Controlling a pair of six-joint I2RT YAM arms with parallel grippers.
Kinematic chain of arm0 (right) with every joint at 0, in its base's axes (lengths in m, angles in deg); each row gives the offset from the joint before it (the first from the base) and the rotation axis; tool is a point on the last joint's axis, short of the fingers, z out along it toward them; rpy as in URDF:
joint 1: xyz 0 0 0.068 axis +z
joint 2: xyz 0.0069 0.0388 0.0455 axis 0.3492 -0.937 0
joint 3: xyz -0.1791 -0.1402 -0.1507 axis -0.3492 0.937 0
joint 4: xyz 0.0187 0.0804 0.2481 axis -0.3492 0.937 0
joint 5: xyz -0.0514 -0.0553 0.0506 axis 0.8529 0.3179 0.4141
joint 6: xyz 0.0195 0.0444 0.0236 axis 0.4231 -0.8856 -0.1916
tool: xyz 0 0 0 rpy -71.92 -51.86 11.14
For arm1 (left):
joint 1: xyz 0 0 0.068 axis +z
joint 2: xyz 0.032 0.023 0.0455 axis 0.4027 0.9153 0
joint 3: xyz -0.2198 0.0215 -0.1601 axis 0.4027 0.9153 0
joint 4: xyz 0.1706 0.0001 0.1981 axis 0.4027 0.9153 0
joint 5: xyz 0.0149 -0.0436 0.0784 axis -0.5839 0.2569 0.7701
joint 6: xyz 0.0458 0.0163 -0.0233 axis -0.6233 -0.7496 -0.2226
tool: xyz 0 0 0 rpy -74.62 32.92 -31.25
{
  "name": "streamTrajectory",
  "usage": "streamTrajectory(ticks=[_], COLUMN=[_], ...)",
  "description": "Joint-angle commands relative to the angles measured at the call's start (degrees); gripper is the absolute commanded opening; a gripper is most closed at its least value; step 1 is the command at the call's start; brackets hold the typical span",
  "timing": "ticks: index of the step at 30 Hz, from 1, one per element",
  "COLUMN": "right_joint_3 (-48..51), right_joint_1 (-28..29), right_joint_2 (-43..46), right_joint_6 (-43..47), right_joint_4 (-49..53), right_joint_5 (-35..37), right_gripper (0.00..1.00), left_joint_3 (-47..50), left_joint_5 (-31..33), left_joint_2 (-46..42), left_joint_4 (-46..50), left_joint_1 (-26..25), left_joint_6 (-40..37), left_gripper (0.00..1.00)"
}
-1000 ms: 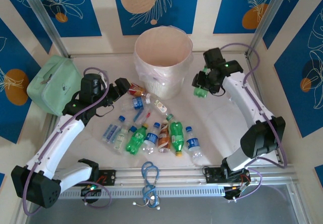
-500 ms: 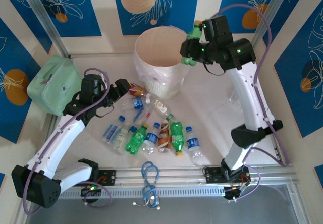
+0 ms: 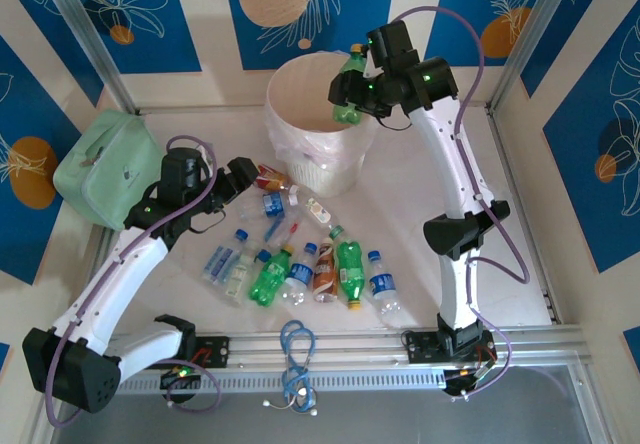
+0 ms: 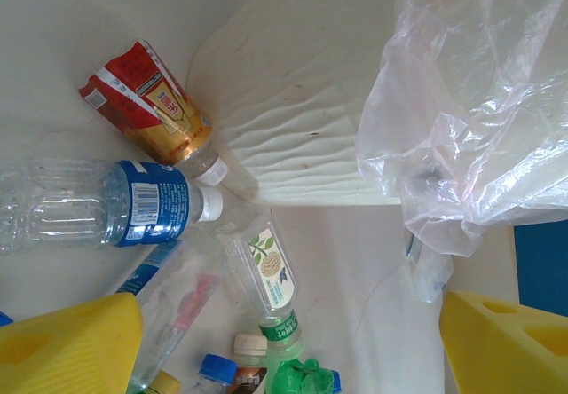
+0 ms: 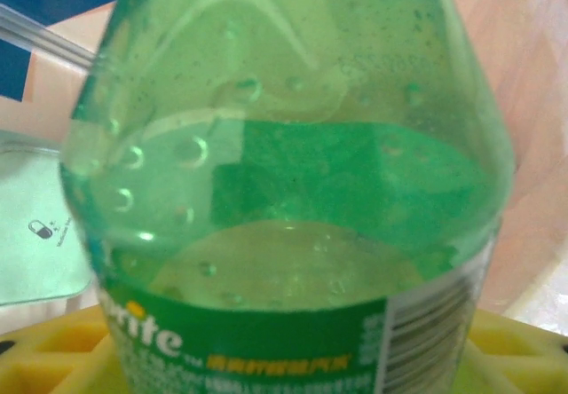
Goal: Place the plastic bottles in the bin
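Observation:
My right gripper (image 3: 362,86) is opening on a green plastic bottle (image 3: 347,92) and holds it over the right rim of the cream-pink bin (image 3: 330,169). Up close that green bottle (image 5: 293,190) sits between the yellow fingers (image 5: 53,341). Several more plastic bottles (image 3: 300,264) lie on the table in front of the bin, clear with blue labels, green, and brown. My left gripper (image 3: 243,186) hangs open over the pile's far end. Under its jaws (image 4: 293,341) lie a red-labelled bottle (image 4: 146,101), a blue-labelled clear bottle (image 4: 106,203) and a small flower-labelled bottle (image 4: 266,270).
The bin's thin liner (image 4: 470,128) hangs down beside the left gripper. A mint-green soft case (image 3: 105,164) sits at the left wall. A blue cable (image 3: 297,359) lies over the front rail.
The right arm has lifted the green bottle up and to the left, from beside the bin to over its rim. The left arm has stayed still.

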Motion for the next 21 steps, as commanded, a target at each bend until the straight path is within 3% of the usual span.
streamTrajectory(ticks=[1, 5, 11, 16, 21], right_joint_3=[0.0, 0.0, 0.0, 1.8, 4.9], right_joint_1=[-0.2, 0.0, 0.0, -1.2, -1.5], right_joint_2=[0.6, 1.0, 1.7, 2.2, 3.1], right_joint_6=[-0.1, 0.3, -0.4, -2.2, -3.1], right_joint_4=[-0.7, -0.3, 1.8, 4.5, 5.1], right_joint_5=[-2.0, -1.3, 4.6, 9.3, 11.9], right_gripper=[0.73, 0.81, 0.83, 0.72, 0.70], left_joint_3=[0.1, 0.0, -0.4, -0.4, -0.1], left_joint_5=[0.3, 0.0, 0.1, 0.4, 0.8], left_joint_2=[-0.8, -0.4, -0.6, -1.0, -1.2], left_joint_4=[0.5, 0.0, 0.2, 0.9, 1.3], left_joint_1=[0.9, 0.8, 0.8, 0.9, 1.0], left_joint_6=[-0.8, -0.4, -0.5, -0.9, -1.3], left_gripper=[0.86, 0.86, 0.86, 0.86, 0.86])
